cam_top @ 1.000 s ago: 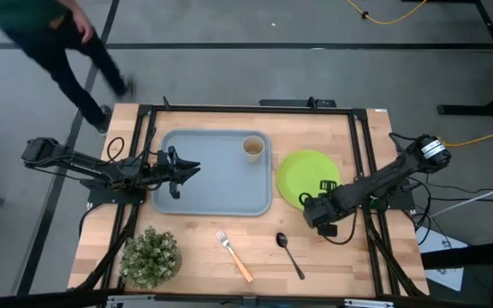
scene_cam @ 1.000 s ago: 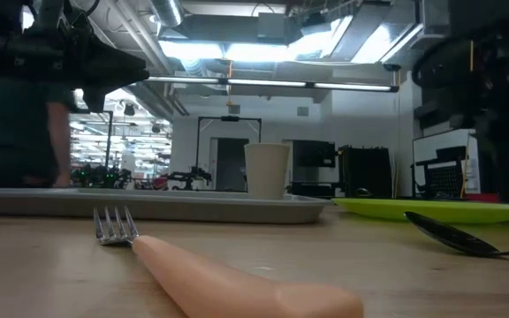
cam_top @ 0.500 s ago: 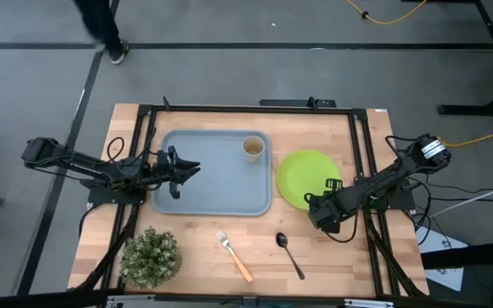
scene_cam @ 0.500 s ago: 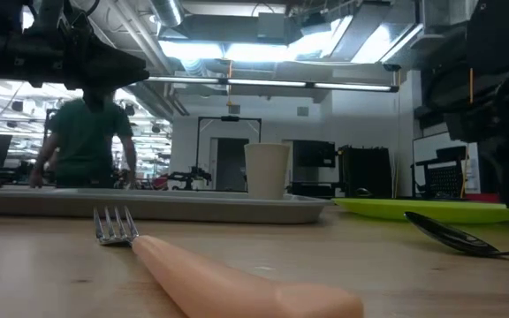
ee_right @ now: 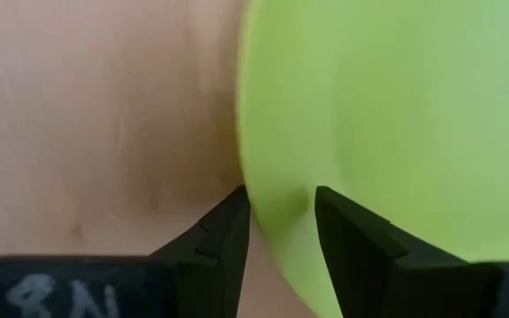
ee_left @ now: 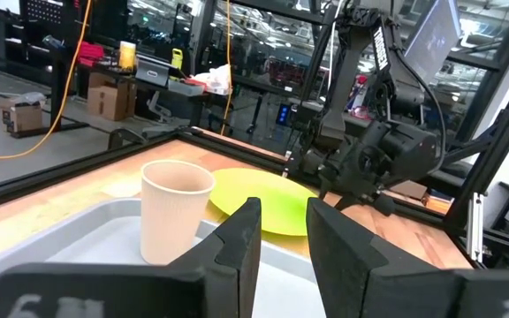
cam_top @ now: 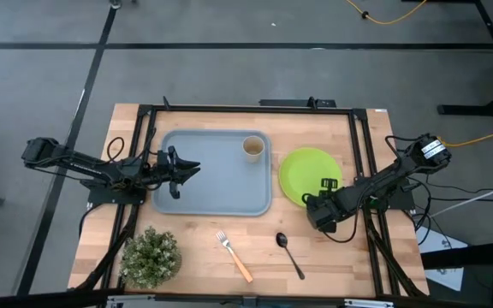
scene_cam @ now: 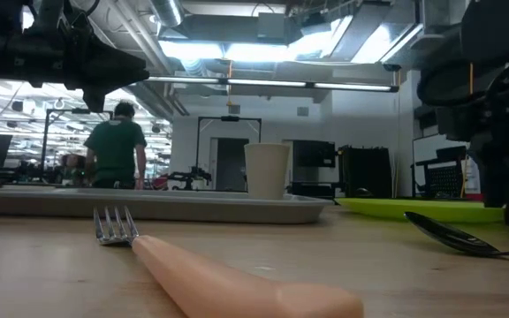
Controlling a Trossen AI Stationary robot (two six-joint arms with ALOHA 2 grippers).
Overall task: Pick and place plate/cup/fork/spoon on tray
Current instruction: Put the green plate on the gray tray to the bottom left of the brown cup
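The lime-green plate (cam_top: pixel 306 175) lies flat on the table to the right of the grey-blue tray (cam_top: pixel 195 192). The beige cup (cam_top: pixel 253 147) stands upright in the tray's far right corner. The orange-handled fork (cam_top: pixel 234 255) and the dark spoon (cam_top: pixel 290 255) lie on the table near the front edge. My right gripper (cam_top: pixel 319 208) points down at the plate's near right rim. In its wrist view the gripper (ee_right: pixel 281 221) is open, one finger over the table and one over the plate (ee_right: pixel 396 115). My left gripper (cam_top: pixel 187 167) hovers open over the tray's left side.
A small potted plant (cam_top: pixel 151 255) stands at the table's near left corner. A black frame rail (cam_top: pixel 246 109) runs around the work area. Beyond the table a person (scene_cam: pixel 117 146) stands in the room.
My right gripper has gone down toward the plate's near right rim. A person has walked away behind the table's far left side. The plate has shifted slightly; the cup, fork and spoon have stayed where they were.
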